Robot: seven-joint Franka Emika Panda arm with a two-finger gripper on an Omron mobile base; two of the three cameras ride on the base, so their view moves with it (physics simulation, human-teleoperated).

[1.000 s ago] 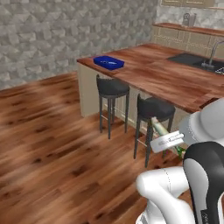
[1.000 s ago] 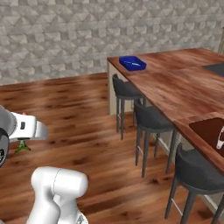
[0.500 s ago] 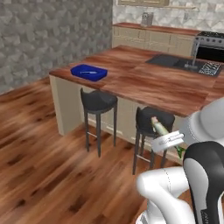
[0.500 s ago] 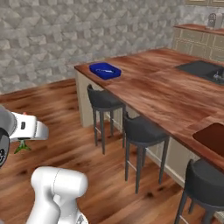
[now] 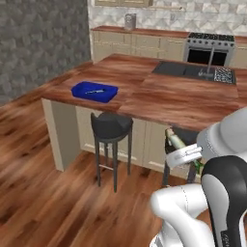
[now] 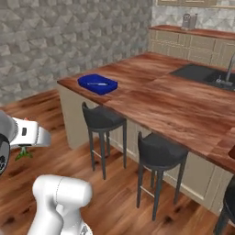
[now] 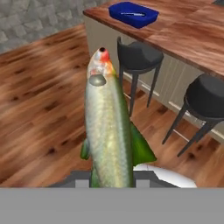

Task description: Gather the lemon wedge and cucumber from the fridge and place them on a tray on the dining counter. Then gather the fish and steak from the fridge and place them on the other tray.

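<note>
My gripper (image 7: 112,178) is shut on the fish (image 7: 108,131), a long silvery-green body with a red-tipped head that points up the hand view. The fish's pale end (image 5: 174,140) sticks out beside the hand (image 5: 189,154) in the left base view, and a green fin (image 6: 23,154) hangs under the hand in the right base view. The small blue tray (image 5: 77,90) (image 6: 82,82) (image 7: 114,11) sits on the near corner of the wood-topped dining counter (image 5: 159,99) (image 6: 174,108) (image 7: 192,35), with a slim pale thing lying in it. The gripper hangs in front of the counter, well short of the tray.
Dark stools (image 5: 112,126) (image 6: 159,149) (image 7: 138,55) stand along the counter's near side. A sink (image 5: 193,71) is set into the counter farther back, and a stove (image 5: 210,48) stands at the back wall. Open wooden floor (image 5: 38,193) lies to the left.
The whole picture has shifted in both base views: the counter and blue tray now stand closer and larger. The fish stays in the gripper.
</note>
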